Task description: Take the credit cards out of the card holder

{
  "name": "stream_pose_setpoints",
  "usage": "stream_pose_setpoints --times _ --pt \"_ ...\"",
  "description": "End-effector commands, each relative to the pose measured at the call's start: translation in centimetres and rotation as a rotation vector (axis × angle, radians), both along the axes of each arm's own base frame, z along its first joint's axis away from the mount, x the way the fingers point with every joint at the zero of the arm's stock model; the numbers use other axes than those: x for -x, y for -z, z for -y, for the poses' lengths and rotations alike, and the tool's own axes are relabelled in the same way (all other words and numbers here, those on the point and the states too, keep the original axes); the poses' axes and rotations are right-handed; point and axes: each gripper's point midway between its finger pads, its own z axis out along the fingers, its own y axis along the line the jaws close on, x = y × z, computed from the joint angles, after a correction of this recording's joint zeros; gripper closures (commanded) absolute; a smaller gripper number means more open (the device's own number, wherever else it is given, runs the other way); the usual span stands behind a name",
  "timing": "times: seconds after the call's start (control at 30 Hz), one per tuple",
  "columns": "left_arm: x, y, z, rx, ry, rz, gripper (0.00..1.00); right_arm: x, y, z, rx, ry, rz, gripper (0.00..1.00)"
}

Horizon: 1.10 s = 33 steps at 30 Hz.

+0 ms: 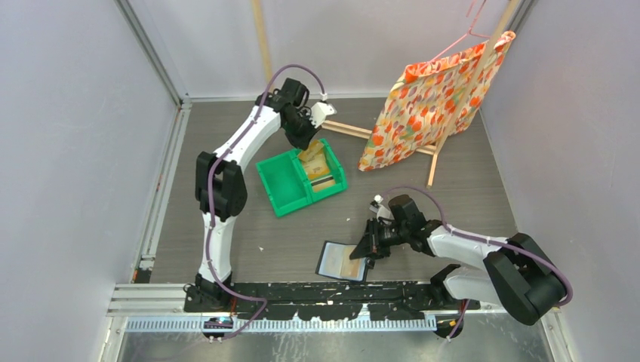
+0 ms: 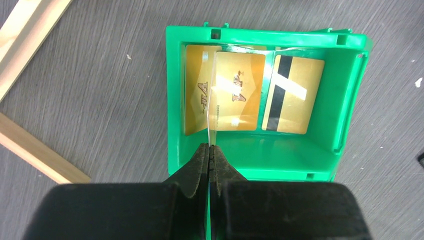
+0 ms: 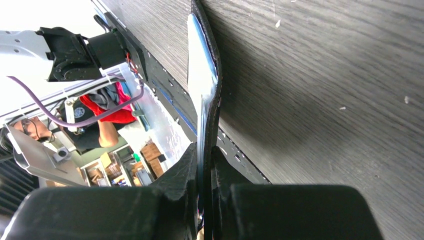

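My left gripper [image 1: 306, 134] hangs over the right compartment of the green bin [image 1: 266, 167]. In the left wrist view it [image 2: 210, 146] is shut on a thin credit card [image 2: 211, 112] seen edge-on. Three golden credit cards [image 2: 240, 90] lie flat in that compartment, one with a dark stripe [image 2: 292, 95]; they also show in the top view [image 1: 315, 163]. My right gripper [image 1: 371, 246] is shut on the right edge of the dark card holder [image 1: 343, 261], which stands open and tilted near the table's front edge, a tan patch showing inside. In the right wrist view my gripper [image 3: 205, 150] pinches the holder [image 3: 214, 75] edge-on.
The bin's left compartment [image 1: 285, 179] holds nothing I can see. An orange flowered cloth [image 1: 438, 94] hangs on a wooden rack [image 1: 351, 130] at the back right. Wooden bars [image 2: 35, 147] lie behind and to the right of the bin. Grey walls enclose the table.
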Motion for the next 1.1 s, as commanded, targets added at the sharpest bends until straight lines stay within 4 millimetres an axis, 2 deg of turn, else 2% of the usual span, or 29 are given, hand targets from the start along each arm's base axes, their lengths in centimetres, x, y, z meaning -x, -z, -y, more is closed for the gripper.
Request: stream_pose_setpoints --times 0.0,0.1,0.57,0.87,1.07 --pt "0.3 -1.4 -0.5 -0.074 0.029 0.046 0.99 -1.3 -1.6 -1.1 -0.056 -0.026 0.062 0.90" --pt "0.9 -0.6 -0.1 -0.102 0.058 0.015 1.00 -1.3 -1.5 -1.1 -0.055 -0.024 0.058 0.91" --pt "0.1 2.2 0.3 -0.155 0.071 -0.024 0.99 -1.2 -1.5 -1.1 -0.058 -0.024 0.056 0.91" --pt "-0.8 3.1 0.3 -0.186 0.062 -0.010 0.99 -1.1 -1.2 -1.0 -0.054 -0.021 0.044 0.91" --pt "-1.2 2.8 -0.2 -0.247 0.070 0.030 0.99 -1.0 -0.8 -0.9 -0.052 -0.018 0.041 0.90"
